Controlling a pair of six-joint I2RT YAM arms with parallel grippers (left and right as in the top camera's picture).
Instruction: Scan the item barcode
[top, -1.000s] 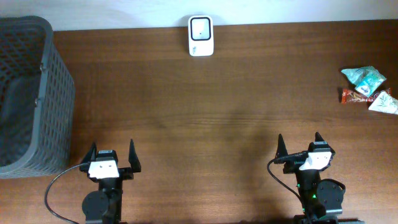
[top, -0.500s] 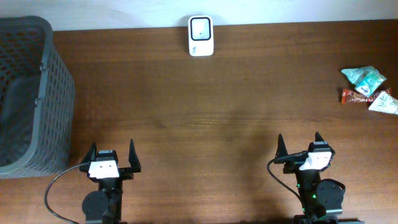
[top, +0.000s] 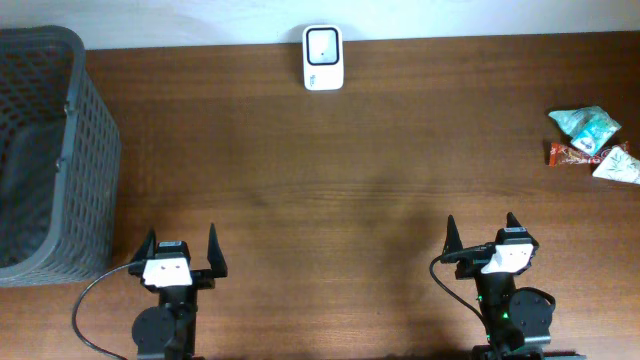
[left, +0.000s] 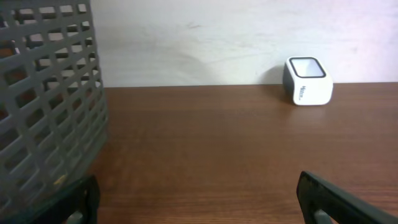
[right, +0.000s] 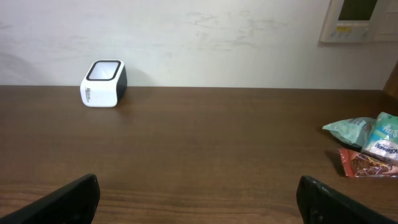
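We see three snack pkts clustered at the right edge of the overhead frame, above mid height, lying flat on the counter (top: 330, 180). The teal pkt (top: 584, 123) sits topmost. It's crinkly film in a puffy pillow shape, w/ its long axis approx left-right and slightly tilted. Just below it is the red-brown pkt (top: 568, 155), slim and glossy, long axis left-right, one crimped end pointing to frame left. At the cluster's lower right is the white-green pkt (top: 618, 165), roughly triangular. Print on all three is too small to read.

The scanner (top: 323, 58) is at top centre, at the counter's far edge by the pale wall (right: 205, 37), well apart from the pkts. It's a white plastic block w/ rounded corners and a pale, dark-rimmed square window facing up. Its long axis runs up-down in the frame.

The basket (top: 50, 150) fills the upper-left to mid-left area. It's dark grey plastic lattice w/ square holes and a rounded rim. The counter is dark brown, wood-grained and matte.

The left gripper (top: 181, 238) is at lower left and the right gripper (top: 480, 225) at lower right. Both have black tapered fingers spread wide w/ nothing between them, pointing toward frame top. Both are well apart from the pkts and the scanner. In the wrist views only the finger ends show, at the bottom corners. In the right wrist view a beige panel (right: 356, 18) sits on the wall, upper right.
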